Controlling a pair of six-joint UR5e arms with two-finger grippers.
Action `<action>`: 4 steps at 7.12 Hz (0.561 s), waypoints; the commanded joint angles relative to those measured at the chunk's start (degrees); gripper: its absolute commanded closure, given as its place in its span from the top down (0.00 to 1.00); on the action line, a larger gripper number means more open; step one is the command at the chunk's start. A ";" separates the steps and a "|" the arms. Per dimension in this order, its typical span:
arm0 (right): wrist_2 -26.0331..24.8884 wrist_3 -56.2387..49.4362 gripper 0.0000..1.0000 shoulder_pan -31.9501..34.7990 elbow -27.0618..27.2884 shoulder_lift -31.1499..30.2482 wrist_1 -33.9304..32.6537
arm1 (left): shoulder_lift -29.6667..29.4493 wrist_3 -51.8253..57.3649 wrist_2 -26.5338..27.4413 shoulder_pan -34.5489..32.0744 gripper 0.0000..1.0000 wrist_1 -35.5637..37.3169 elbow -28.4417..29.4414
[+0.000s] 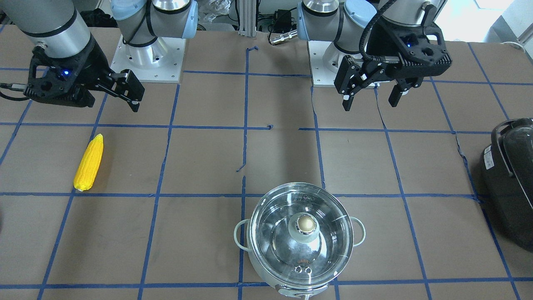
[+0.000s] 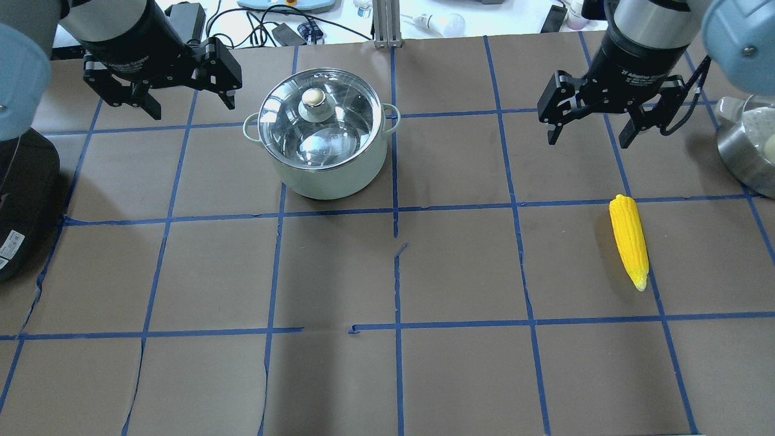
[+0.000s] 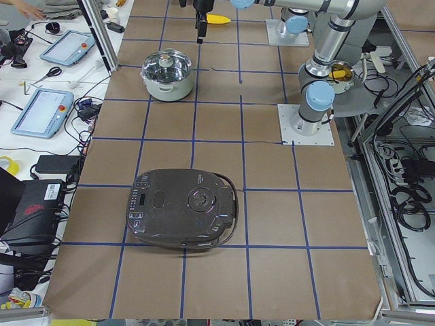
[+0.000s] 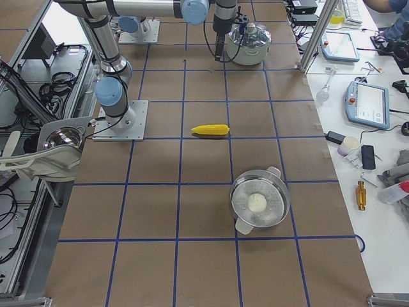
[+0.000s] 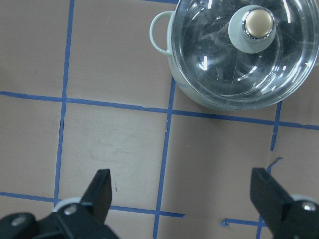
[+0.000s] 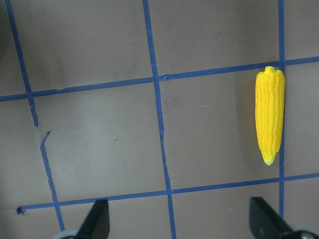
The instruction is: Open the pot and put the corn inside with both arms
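The steel pot [image 2: 324,163] stands at the far left-centre of the table with its glass lid [image 2: 290,121] and knob [image 2: 313,97] on; it also shows in the front view [image 1: 306,237] and the left wrist view [image 5: 244,84]. The yellow corn [image 2: 628,240] lies flat on the right side, tapered end toward the robot, and shows in the front view [image 1: 88,162] and the right wrist view [image 6: 269,114]. My left gripper [image 2: 192,109] hangs open and empty left of the pot. My right gripper [image 2: 588,140] hangs open and empty above the table, just beyond the corn.
A black rounded appliance [image 2: 18,206] sits at the table's left end, also in the front view [image 1: 514,179]. A second steel pot [image 2: 748,151] stands at the right end. Blue tape lines grid the brown table. Cables and tools lie beyond the far edge.
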 commanded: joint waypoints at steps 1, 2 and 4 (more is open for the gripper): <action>-0.14 -0.32 1.00 0.00 0.00 0.01 0.00 | 0.01 0.00 -0.08 0.00 1.00 0.01 0.08; -0.58 -0.50 1.00 0.00 -0.09 0.01 0.00 | -0.17 0.00 -0.16 0.09 1.00 0.01 0.09; -0.32 -0.33 1.00 -0.26 -0.09 0.00 0.70 | -5.23 -0.96 -0.25 0.17 1.00 1.06 3.75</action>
